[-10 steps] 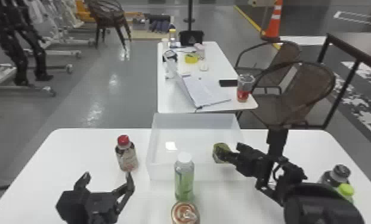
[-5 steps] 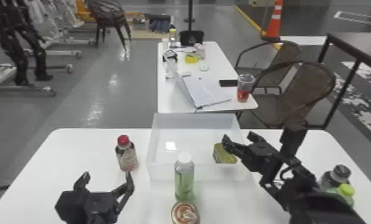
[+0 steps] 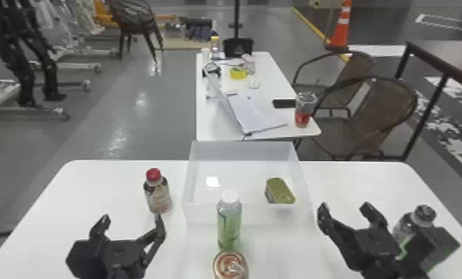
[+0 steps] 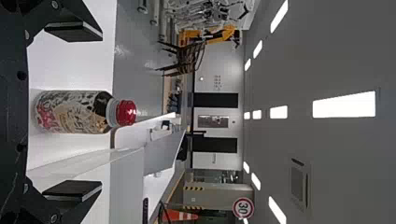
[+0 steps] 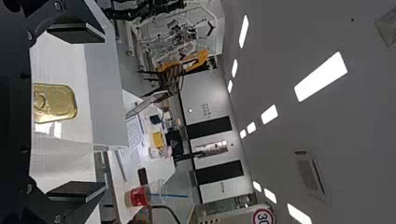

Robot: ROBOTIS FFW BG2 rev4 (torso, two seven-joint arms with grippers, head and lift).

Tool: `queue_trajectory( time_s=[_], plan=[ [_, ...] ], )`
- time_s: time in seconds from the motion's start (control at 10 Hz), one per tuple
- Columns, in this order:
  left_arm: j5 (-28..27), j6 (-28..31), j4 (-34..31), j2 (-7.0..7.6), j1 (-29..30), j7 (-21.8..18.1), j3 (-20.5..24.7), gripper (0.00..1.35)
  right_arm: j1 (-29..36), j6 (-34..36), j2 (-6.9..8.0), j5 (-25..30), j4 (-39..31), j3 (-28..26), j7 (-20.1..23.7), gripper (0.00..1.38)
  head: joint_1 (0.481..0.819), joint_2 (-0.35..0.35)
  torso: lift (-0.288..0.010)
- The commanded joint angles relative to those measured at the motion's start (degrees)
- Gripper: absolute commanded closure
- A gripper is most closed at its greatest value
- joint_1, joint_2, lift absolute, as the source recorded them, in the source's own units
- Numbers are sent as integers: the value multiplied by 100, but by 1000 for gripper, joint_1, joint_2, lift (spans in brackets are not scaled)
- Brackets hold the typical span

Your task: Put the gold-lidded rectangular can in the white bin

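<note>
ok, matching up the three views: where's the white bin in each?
Head view: centre, on the near table, behind the green bottle.
Left wrist view: bin wall beside the red-capped bottle.
Right wrist view: bin wall beyond the gold-lidded can.
Shared landmark: dark chair in the background.

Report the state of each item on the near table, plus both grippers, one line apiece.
Gold-lidded rectangular can: lid on, inside the bin.
White bin: open-topped.
Red-capped bottle: capped, upright.
Green bottle: capped, upright.
Round can: upright; opened or sealed, cannot tell.
Dark-capped bottle: capped, partly hidden.
Left gripper: open, empty.
Right gripper: open, empty.
</note>
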Motion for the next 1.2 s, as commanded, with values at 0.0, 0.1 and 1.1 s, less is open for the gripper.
queue_trajectory(
  time_s=[0.0, 0.1, 1.1],
  plan=[
    [-7, -3, -9, 0, 13, 1, 6, 176, 419, -8, 24, 36, -105, -47, -47, 177, 549, 0, -100],
    [-16, -3, -9, 9, 13, 1, 6, 176, 375, 106, 95, 63, -43, -38, -12, 177, 549, 0, -100],
    [-25, -55, -18, 71, 5, 10, 15, 176, 314, -79, 147, 414, 159, -65, 103, 179, 549, 0, -100]
  ],
)
